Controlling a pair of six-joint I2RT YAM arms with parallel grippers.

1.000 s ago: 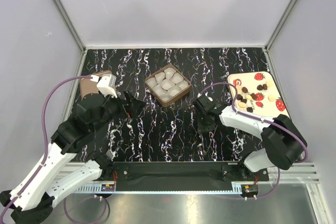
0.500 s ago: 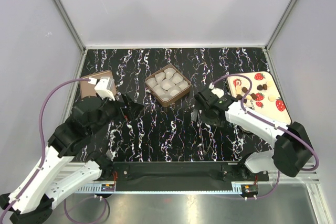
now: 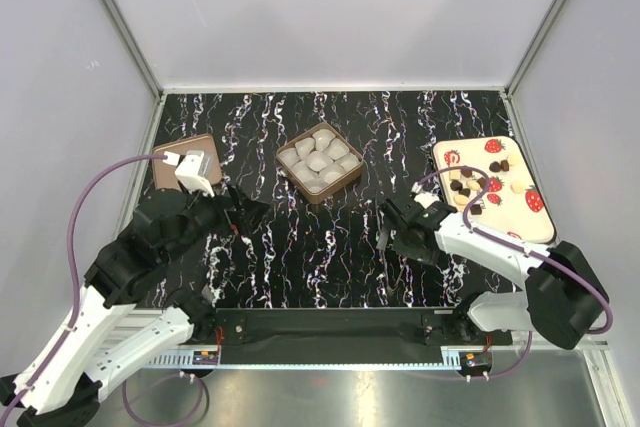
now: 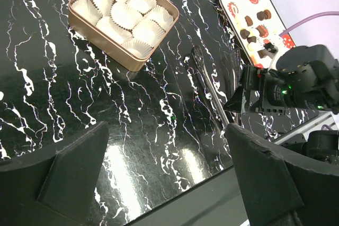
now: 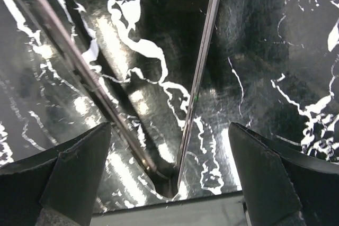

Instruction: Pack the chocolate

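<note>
Right claw [image 5: 169, 152] hangs wide open astride the tongs [image 5: 204, 67] on the desk [image 3: 330, 257], left claw [image 3: 255, 209] open too; chocolate [image 3: 463, 187] waits on the tray [image 3: 515, 215] at three o'clock. I'd clamp both tong legs midway, squarely, so the tips can pinch.

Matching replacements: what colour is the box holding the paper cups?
Golden-brown box, best in left wrist view.

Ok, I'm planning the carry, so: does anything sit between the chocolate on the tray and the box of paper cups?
Nothing visible stands between the chocolate and the box. Only the tongs lie flat on the table near that line, under the right gripper with its jaws open.
</note>
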